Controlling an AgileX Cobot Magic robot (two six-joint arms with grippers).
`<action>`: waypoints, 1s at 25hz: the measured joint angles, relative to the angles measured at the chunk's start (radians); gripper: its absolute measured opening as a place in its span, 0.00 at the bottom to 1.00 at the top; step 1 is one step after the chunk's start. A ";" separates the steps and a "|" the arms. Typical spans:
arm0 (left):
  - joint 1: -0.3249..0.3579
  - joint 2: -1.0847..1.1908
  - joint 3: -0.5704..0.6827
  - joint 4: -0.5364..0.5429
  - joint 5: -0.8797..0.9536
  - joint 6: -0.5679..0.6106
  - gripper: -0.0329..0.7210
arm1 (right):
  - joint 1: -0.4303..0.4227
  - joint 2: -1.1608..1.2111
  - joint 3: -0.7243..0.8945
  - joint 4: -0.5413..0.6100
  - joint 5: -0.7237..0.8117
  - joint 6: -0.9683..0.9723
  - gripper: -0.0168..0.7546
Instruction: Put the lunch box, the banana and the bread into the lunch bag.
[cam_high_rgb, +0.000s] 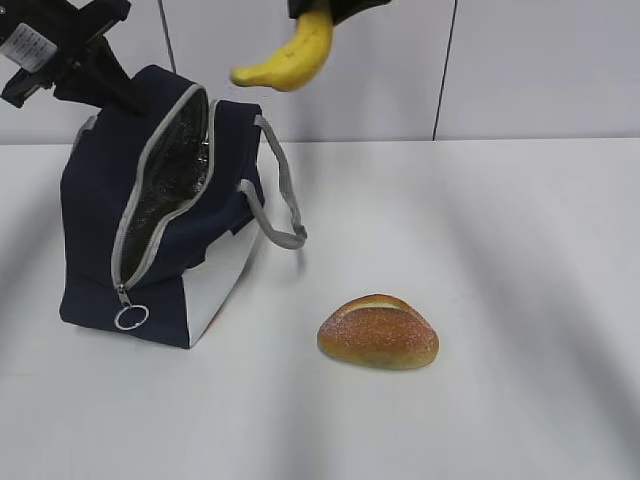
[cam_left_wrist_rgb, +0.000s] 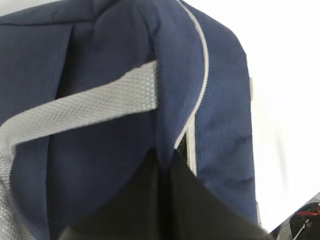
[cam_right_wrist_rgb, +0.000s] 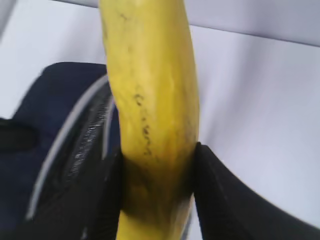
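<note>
The navy lunch bag (cam_high_rgb: 170, 240) stands at the left with its zipper open and silver lining showing. My left gripper (cam_high_rgb: 125, 95) is shut on the bag's top rear edge; in the left wrist view its closed fingers (cam_left_wrist_rgb: 200, 200) pinch the blue fabric (cam_left_wrist_rgb: 100, 150). My right gripper (cam_right_wrist_rgb: 157, 170) is shut on the yellow banana (cam_right_wrist_rgb: 150, 85) and holds it in the air above and right of the bag's opening; the banana (cam_high_rgb: 290, 55) hangs at the top of the exterior view. The bread roll (cam_high_rgb: 378, 332) lies on the table. The lunch box is not in view.
A grey handle (cam_high_rgb: 280, 200) hangs off the bag's right side. The zipper's ring pull (cam_high_rgb: 131, 317) hangs at the bag's front. A white wall stands behind the table (cam_high_rgb: 500, 250).
</note>
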 joint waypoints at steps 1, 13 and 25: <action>0.000 0.000 0.000 0.000 0.000 0.000 0.04 | 0.002 -0.002 -0.001 0.041 0.000 -0.005 0.41; 0.000 0.000 0.000 -0.004 0.000 0.000 0.04 | 0.105 0.050 0.013 0.198 0.004 -0.005 0.42; 0.001 0.000 0.000 -0.010 0.001 0.000 0.04 | 0.135 0.072 0.234 0.184 -0.002 -0.001 0.42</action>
